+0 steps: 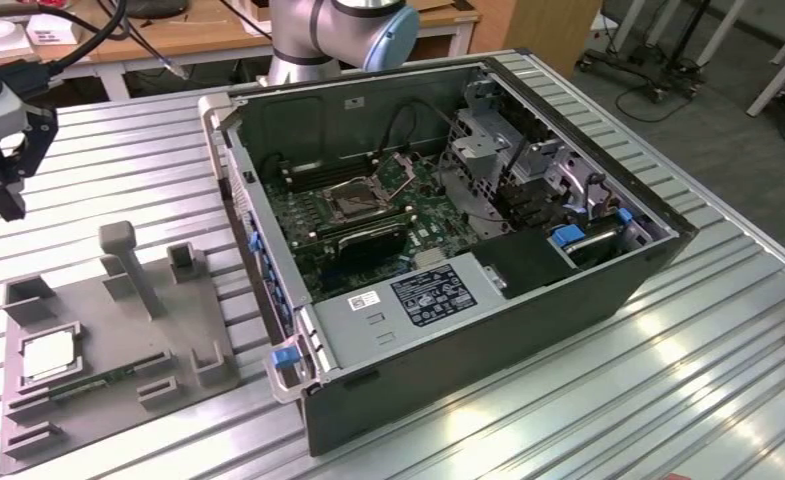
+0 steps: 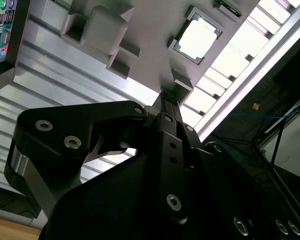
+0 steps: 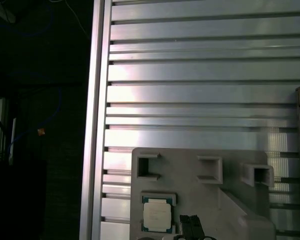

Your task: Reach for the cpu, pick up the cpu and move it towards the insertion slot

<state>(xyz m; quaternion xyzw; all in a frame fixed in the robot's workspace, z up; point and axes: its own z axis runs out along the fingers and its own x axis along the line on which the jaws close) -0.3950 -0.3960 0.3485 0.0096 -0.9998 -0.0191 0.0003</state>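
Note:
The cpu (image 1: pixel 48 355) is a small silver square chip lying flat in a pocket of the grey tray (image 1: pixel 192 345) at the exterior view's lower left. Both wrist views look down on the cpu (image 2: pixel 197 36) (image 3: pixel 157 216) in that pocket. My gripper (image 1: pixel 3 195) hangs in the air well above the table, over the far end of the tray and apart from the chip. Its fingertips (image 2: pixel 166 95) meet with nothing between them, and the gripper (image 3: pixel 190 226) tip hangs clear of the chip. The insertion slot (image 1: pixel 355 203) is the silver-framed socket on the board inside the open computer case.
The open computer case (image 1: pixel 499 300) stands on the ribbed metal table (image 1: pixel 712 380), to the tray's right in the exterior view. A narrow green circuit strip (image 1: pixel 99 382) lies in the tray near the chip. Upright grey posts (image 1: pixel 125 262) rise from the tray. The table edge (image 3: pixel 97 125) drops off beside the tray.

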